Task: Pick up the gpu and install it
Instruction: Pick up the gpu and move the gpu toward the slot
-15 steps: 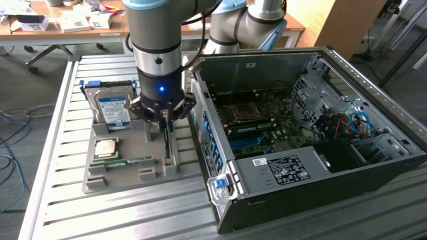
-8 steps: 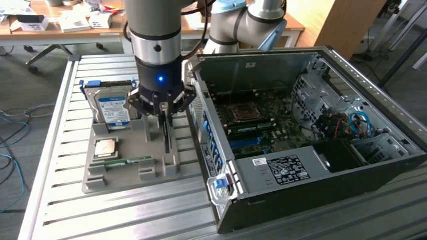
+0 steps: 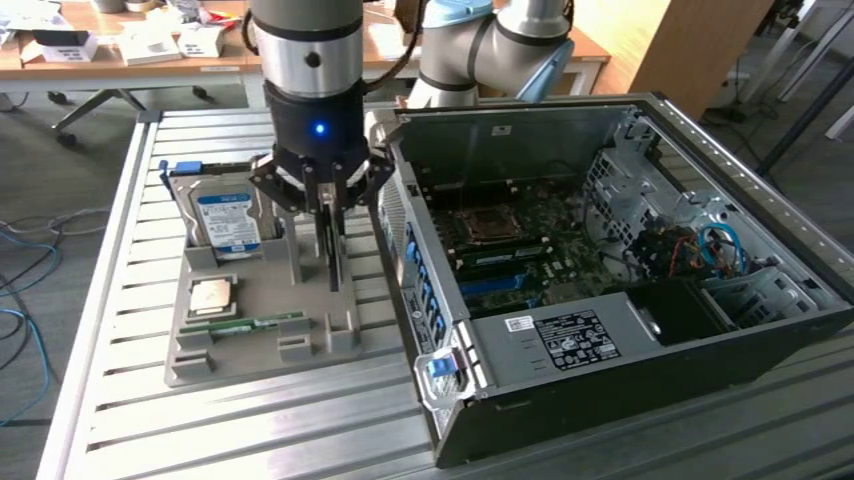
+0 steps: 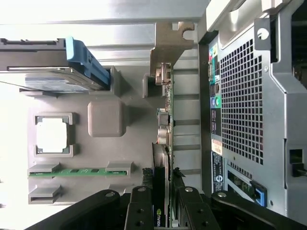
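Note:
The gpu hangs on edge in my gripper above the grey holder, on the side next to the open computer case. In the wrist view the gpu is a thin dark card with its silvery bracket at the far end. My gripper hangs straight down over it. Its black fingers press on both faces of the card near its top edge, so my gripper is shut on the gpu. The card's lower edge is clear of the holder.
The holder carries a blue-labelled hard drive, a square processor and a green memory stick. The case lies open with its motherboard exposed. Its perforated rear panel is close beside the gpu.

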